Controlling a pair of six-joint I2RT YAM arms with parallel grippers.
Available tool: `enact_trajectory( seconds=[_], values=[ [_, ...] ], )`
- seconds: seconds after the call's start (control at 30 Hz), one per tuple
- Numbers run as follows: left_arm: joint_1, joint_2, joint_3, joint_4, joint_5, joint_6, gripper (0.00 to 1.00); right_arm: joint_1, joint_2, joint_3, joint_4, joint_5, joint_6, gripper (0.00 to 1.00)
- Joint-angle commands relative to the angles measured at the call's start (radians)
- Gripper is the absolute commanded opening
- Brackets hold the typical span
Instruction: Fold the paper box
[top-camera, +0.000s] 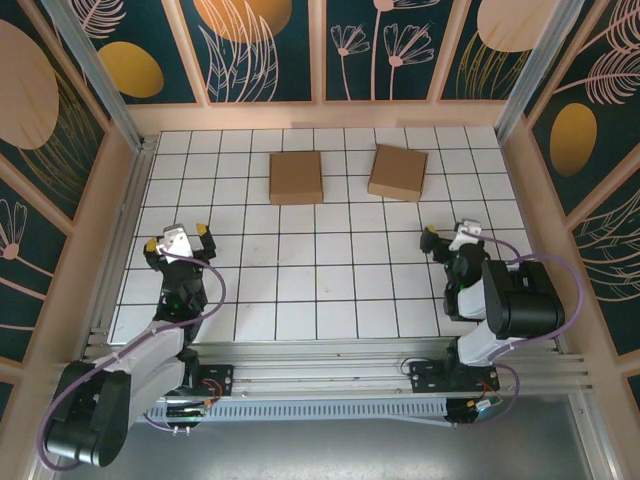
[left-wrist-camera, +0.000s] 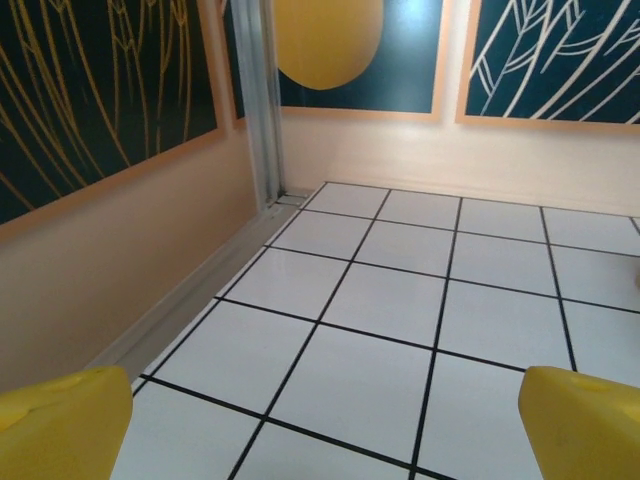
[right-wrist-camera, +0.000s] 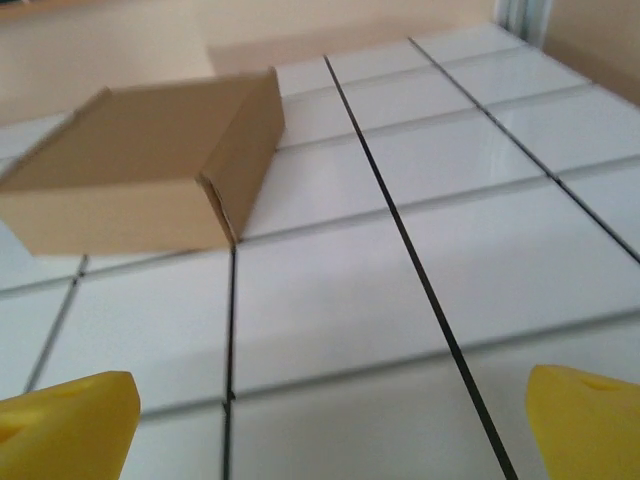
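We saw the white tiled table (top-camera: 300, 285) taking up most of the scene, marked with a black grid and closed in on three sides by patterned walls (top-camera: 260, 45) in dark teal and gold. The two arms came next in size, both drawn back toward the near edge: the left arm (top-camera: 150, 345) rose from its base along the left side, and the right arm (top-camera: 505, 300) was folded up on the right. Two brown paper boxes sat at the far end of the table, near the back wall and well apart from both arms. The left box (top-camera: 296, 176) lay square to the grid, and the right box (top-camera: 398, 172) sat just beside it with a gap between them, turned slightly off the lines. Both looked closed and flat-topped from above. From the right wrist camera the right box (right-wrist-camera: 140, 180) stood ahead and to the left, blurred, with bare tiles between it and the fingers. The left gripper (top-camera: 180, 240) hovered over the left part of the table; in its own camera (left-wrist-camera: 320, 430) the yellow fingertips (left-wrist-camera: 60, 425) stood at the far corners of the view, spread wide with nothing but tiles between them. The right gripper (top-camera: 448, 240) hung over the right part of the table, and in its own view (right-wrist-camera: 320, 425) its jaws were likewise spread wide and held nothing.
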Motion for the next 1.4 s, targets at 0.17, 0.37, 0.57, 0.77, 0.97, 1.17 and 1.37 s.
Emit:
enact_trajectory(
  seconds=[0.17, 0.37, 0.57, 0.77, 0.97, 1.17, 1.37],
  values=[
    [0.178, 0.285, 0.024, 0.321, 0.292, -0.111, 0.99, 0.042, 0.008, 0.051, 0.146, 0.103, -0.020, 0.99],
    [0.289, 0.521, 0.078, 0.466, 0.525, -0.096, 0.99, 0.044, 0.008, 0.055, 0.140, 0.096, -0.025, 0.99],
    [0.300, 0.540, 0.127, 0.392, 0.609, -0.062, 0.99, 0.045, 0.009, 0.056, 0.138, 0.098, -0.026, 0.99],
    [0.291, 0.545, 0.122, 0.412, 0.588, -0.059, 0.99, 0.046, 0.010, 0.056, 0.138, 0.093, -0.026, 0.99],
    [0.291, 0.544, 0.123, 0.412, 0.588, -0.059, 0.99, 0.045, 0.009, 0.056, 0.138, 0.095, -0.028, 0.99],
    [0.291, 0.545, 0.123, 0.412, 0.588, -0.060, 0.99, 0.021, 0.005, 0.080, 0.086, -0.031, -0.038, 0.99],
    [0.291, 0.543, 0.122, 0.411, 0.587, -0.059, 0.99, 0.035, 0.007, 0.044, 0.154, 0.034, -0.036, 0.99]
  ],
)
